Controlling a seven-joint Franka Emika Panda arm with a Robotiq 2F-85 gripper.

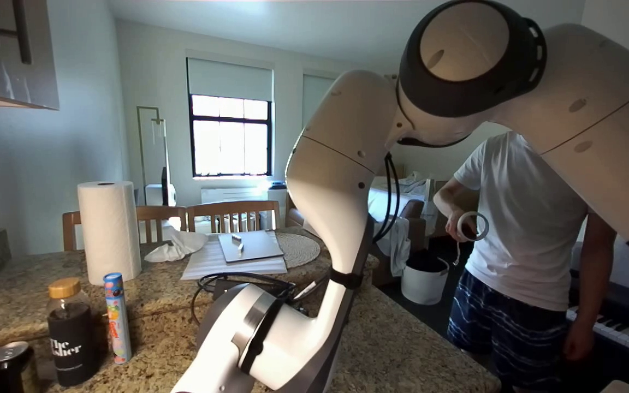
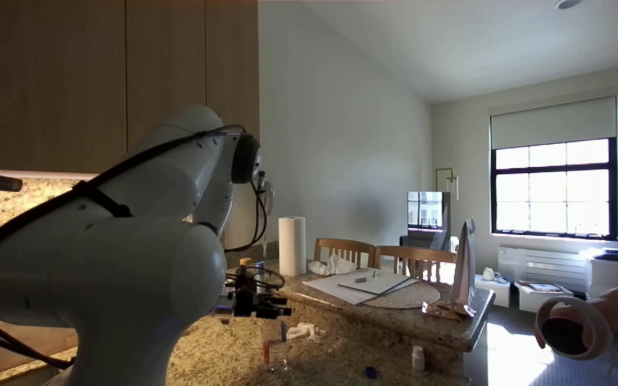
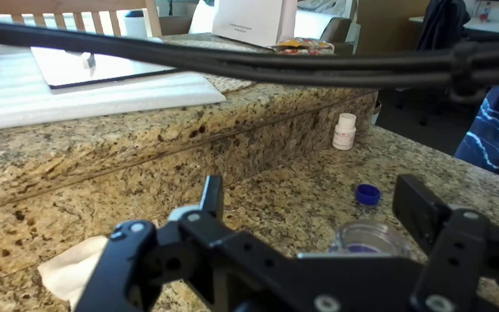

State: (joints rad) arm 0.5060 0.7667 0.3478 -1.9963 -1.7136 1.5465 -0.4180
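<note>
My gripper (image 3: pixel 310 199) stands open in the wrist view, its two black fingers wide apart with nothing gripped. Close below and partly hidden by the gripper body is a clear round container (image 3: pixel 373 232) with something purple-blue inside. In an exterior view the gripper (image 2: pixel 286 306) hangs just above this clear container (image 2: pixel 276 351), which stands upright on the counter. A small blue cap (image 3: pixel 367 194) lies beyond it, nearer the right finger. Farther back a white bottle (image 3: pixel 344 131) stands by the stone step. A crumpled white cloth (image 3: pixel 74 268) lies off to the left.
A raised stone ledge (image 3: pixel 102 134) runs behind the counter. On it are a laptop (image 2: pixel 373 281), a paper towel roll (image 2: pixel 292 246) and a paper bag (image 2: pixel 464 265). A can (image 1: pixel 13 368), dark bottle (image 1: pixel 71 338) and colourful tube (image 1: pixel 117 319) stand nearby. A person (image 1: pixel 522 234) stands past the counter.
</note>
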